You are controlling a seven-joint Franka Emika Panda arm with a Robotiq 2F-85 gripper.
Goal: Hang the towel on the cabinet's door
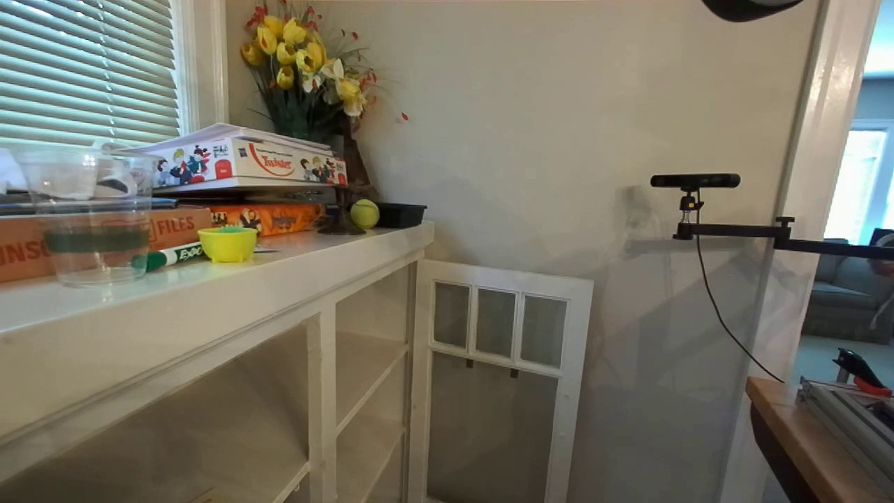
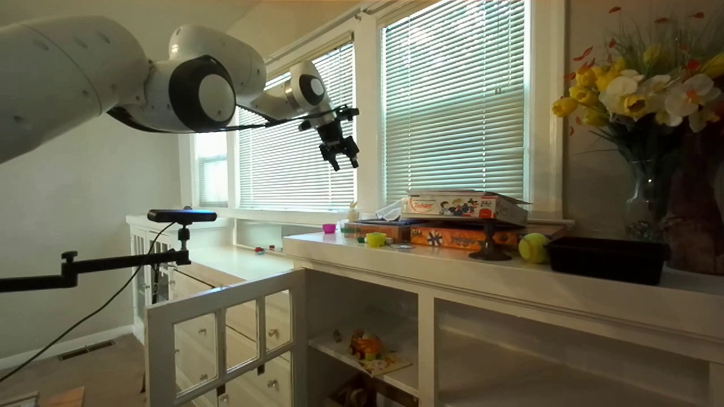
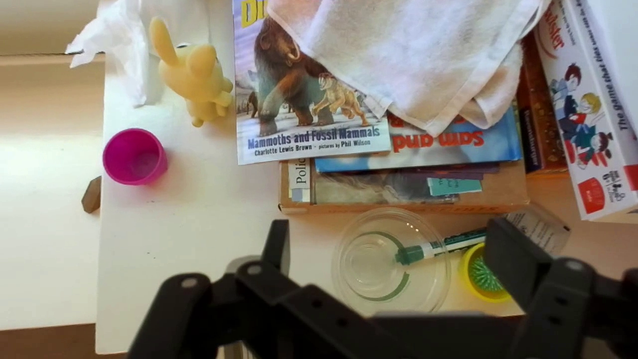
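Note:
The off-white towel (image 3: 413,55) lies loosely folded on books at the top of the wrist view, one corner hanging toward the books' near edge; its upper part is cut off. It shows small and whitish beside the game box in an exterior view (image 2: 390,211). My gripper (image 3: 388,237) is open and empty, above a clear cup, with the towel ahead of it and apart. In an exterior view the gripper (image 2: 345,164) points down, well above the counter. A white paned cabinet door (image 2: 162,350) stands open at one cabinet end; a similar open door (image 1: 506,276) stands at the opposite end.
On the counter are a clear cup (image 3: 369,294), marker (image 3: 456,242), yellow bowl (image 3: 466,271), pink cup (image 3: 133,157), yellow figure (image 3: 199,85) and Twister box (image 3: 593,114). A flower vase (image 2: 642,192), tennis ball (image 2: 533,247) and black tray (image 2: 608,260) stand at the far end.

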